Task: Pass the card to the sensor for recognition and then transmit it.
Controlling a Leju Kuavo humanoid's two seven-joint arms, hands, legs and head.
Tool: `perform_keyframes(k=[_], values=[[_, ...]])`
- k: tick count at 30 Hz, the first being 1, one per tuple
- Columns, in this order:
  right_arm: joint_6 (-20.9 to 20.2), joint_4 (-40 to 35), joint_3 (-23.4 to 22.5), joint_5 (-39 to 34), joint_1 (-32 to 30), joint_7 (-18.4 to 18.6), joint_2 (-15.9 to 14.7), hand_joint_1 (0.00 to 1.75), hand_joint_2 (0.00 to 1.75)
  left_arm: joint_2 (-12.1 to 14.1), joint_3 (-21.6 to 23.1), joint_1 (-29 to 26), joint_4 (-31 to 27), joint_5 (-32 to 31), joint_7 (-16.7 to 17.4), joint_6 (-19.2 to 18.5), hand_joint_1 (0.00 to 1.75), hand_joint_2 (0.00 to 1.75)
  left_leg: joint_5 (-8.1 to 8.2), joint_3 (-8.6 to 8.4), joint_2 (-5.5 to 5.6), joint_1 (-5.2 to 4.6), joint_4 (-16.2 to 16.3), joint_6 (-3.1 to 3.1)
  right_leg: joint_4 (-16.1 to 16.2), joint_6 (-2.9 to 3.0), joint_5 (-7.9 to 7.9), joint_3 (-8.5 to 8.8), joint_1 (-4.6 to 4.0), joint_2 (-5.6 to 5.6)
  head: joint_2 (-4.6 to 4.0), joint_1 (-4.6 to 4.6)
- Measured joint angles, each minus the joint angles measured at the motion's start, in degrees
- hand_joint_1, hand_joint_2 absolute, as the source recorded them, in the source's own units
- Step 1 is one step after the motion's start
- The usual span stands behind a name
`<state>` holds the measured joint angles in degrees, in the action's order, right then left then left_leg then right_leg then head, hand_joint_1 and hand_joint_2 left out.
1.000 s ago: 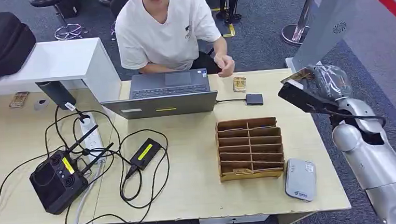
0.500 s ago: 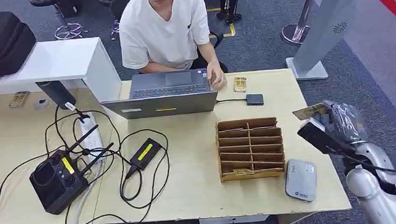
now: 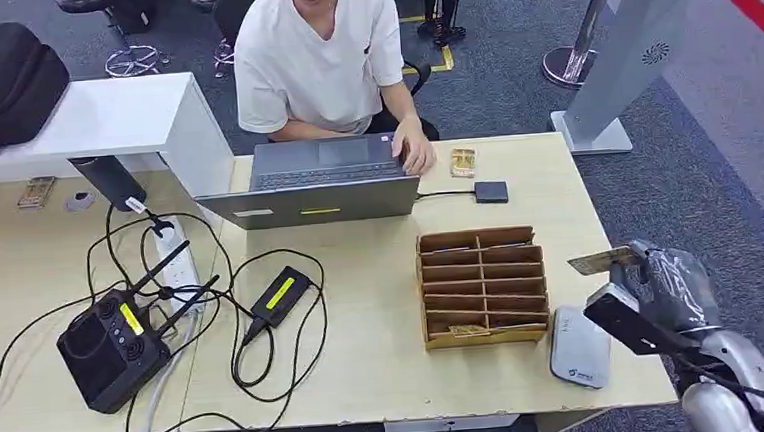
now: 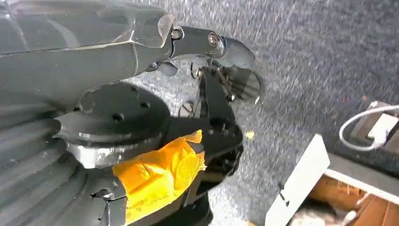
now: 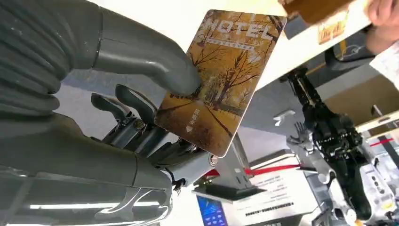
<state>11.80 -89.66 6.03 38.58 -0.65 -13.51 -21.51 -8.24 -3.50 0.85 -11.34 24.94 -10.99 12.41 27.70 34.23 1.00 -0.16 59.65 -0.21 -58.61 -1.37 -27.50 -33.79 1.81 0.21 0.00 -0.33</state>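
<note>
My right hand [image 3: 666, 281] hangs off the table's near right corner and holds a card [image 3: 601, 260] out flat toward the table. In the right wrist view the thumb presses the golden "HOTEL" card [image 5: 226, 80] against the fingers of the right hand [image 5: 141, 66]. The grey-white sensor pad [image 3: 576, 344] lies on the table just below and left of the card. The card is above it, apart from it. My left hand [image 4: 141, 42] hangs over the carpet with the thumb stretched out and nothing in it.
A brown slotted card box [image 3: 482, 285] stands left of the sensor. A person [image 3: 318, 50] sits at a laptop [image 3: 316, 185] across the table [image 3: 388, 376], one hand on it. Another card [image 3: 462, 161] and a small black box [image 3: 490, 191] lie beside it. Cables and a black controller [image 3: 111, 348] lie on the left.
My right arm has drawn back and down with the card, from over the table's far right edge to the sensor's far corner. The person's hand went to the laptop.
</note>
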Motion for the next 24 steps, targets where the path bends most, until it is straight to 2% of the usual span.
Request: perform_keyframes(k=[9,24], values=[[0.8,-0.2,0.3,1.9,-3.8,-1.0,2.1,1.75,1.75,-0.5,-0.1,0.0,0.0,0.3,0.8,-1.9,0.00,1.75,0.01,0.00,-0.01,0.01,0.0,-0.01,0.0,0.01,-0.01,-0.01,-0.01,0.01,0.00,0.00],[1.3,1.2,0.8,3.1,-5.1,-1.0,3.5,1.75,1.75,-0.5,-0.1,0.0,0.0,0.3,1.4,-2.4,0.00,1.75,0.01,0.00,-0.02,0.01,0.0,-0.01,0.0,0.01,-0.01,-0.01,-0.01,0.01,0.00,0.00]])
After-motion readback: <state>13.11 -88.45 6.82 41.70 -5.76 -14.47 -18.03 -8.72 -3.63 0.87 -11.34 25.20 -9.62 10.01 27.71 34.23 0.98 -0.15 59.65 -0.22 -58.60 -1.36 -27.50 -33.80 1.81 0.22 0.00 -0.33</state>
